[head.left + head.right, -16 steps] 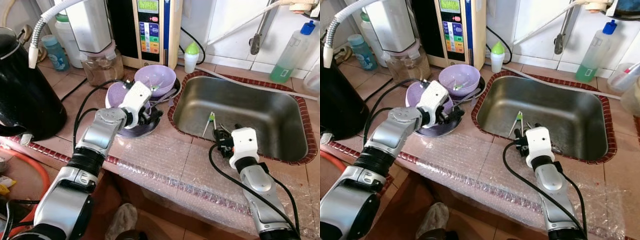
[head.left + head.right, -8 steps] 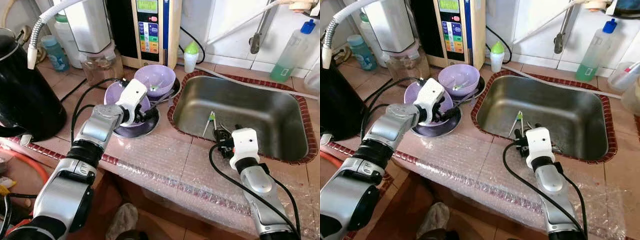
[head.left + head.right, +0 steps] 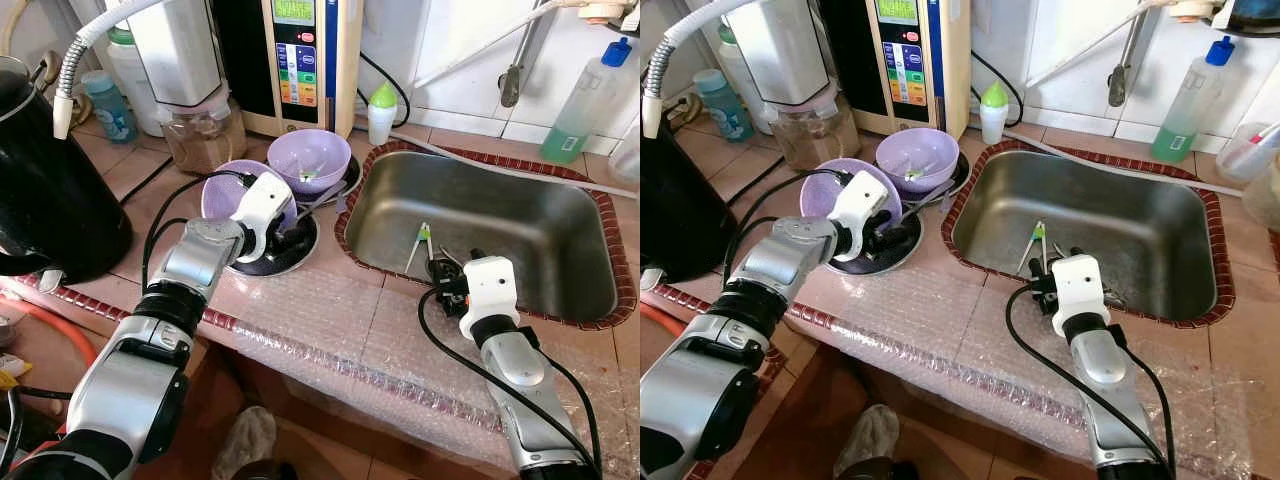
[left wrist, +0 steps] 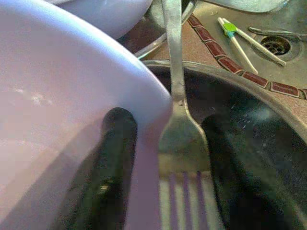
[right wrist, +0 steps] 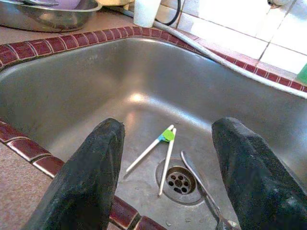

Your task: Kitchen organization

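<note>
A purple bowl point(image 3: 225, 195) stands tipped up on its edge over a dark plate point(image 3: 292, 256), left of the sink point(image 3: 520, 225). My left gripper point(image 3: 288, 238) is open and straddles the bowl's rim: one finger point(image 4: 112, 158) is inside the bowl, the other point(image 4: 225, 163) over the plate. A metal fork point(image 4: 175, 72) lies between them. A second purple bowl point(image 3: 312, 158) sits in a metal dish behind. My right gripper point(image 5: 170, 127) hovers open at the sink's front rim. Below it lie green-and-white chopsticks point(image 5: 160, 143) and a spoon point(image 5: 201, 184) by the drain.
A black kettle point(image 3: 50, 180) stands at the far left. A water appliance point(image 3: 300, 60), a glass jar point(image 3: 205, 135) and a small white bottle point(image 3: 380, 112) line the back. A green detergent bottle point(image 3: 585, 100) and the tap point(image 3: 515, 70) are behind the sink. Bubble wrap point(image 3: 340, 330) covers the counter's front.
The purple bowl has tipped up from lying over the plate, so the dark plate now shows. My left gripper has drawn back a little toward me. The right arm has not moved.
</note>
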### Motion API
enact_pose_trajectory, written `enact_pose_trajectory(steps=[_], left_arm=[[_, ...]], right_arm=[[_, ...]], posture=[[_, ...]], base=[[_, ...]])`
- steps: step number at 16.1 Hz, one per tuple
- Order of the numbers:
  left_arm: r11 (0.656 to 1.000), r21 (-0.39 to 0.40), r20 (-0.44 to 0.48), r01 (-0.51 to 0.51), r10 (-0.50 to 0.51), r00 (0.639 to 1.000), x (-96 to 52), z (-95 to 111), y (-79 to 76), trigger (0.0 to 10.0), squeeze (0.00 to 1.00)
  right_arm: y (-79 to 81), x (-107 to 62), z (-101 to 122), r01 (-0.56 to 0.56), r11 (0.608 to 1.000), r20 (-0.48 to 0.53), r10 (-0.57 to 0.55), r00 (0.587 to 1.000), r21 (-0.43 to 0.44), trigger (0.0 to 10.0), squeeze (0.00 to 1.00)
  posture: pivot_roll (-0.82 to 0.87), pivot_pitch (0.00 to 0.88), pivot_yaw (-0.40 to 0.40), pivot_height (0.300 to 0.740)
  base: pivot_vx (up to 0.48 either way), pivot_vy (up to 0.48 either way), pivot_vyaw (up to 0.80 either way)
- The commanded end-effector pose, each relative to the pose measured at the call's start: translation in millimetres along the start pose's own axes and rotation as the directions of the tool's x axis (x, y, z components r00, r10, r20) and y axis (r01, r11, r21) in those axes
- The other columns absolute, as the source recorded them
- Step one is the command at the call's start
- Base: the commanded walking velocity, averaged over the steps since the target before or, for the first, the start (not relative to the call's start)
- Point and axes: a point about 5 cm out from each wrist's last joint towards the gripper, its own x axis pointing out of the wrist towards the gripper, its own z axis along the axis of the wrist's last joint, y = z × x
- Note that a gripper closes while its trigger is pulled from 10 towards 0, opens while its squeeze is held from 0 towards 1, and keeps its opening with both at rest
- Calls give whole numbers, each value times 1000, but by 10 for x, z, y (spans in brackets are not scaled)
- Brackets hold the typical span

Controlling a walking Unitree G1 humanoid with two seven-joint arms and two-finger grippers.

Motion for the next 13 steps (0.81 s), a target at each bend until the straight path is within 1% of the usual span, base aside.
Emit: enact_pose_trajectory(steps=[1,3,5,6,13], left_arm=[[1000,16,-20,1,-1,1000,-11,-19,30,1765,0],[1000,13,-26,6,-6,1000,-7,-36,25,863,0],[1000,12,-26,7,-7,1000,-6,-40,27,784,0],[1000,10,-24,8,-8,1000,0,-36,26,157,0],[1000,9,-3,-6,6,1000,-1,-11,48,0,0]], right_arm=[[-5,-9,4,2,1000,-8,-2,1000,2,10000,0],[-9,-8,4,3,1000,-7,-3,1000,1,10000,0],[-9,-7,6,3,1000,-7,-3,1000,0,10000,0],[-12,-2,10,4,1000,-6,-4,1000,0,10000,0],[-9,17,11,3,1000,-4,-3,1000,-1,10000,0]], posture=[[-113,17,103,740],[-112,17,103,740],[-112,17,103,740],[-113,14,102,740],[-108,8,100,740]], base=[[0,0,0],[0,0,0],[0,0,0],[0,0,0],[0,0,0]])
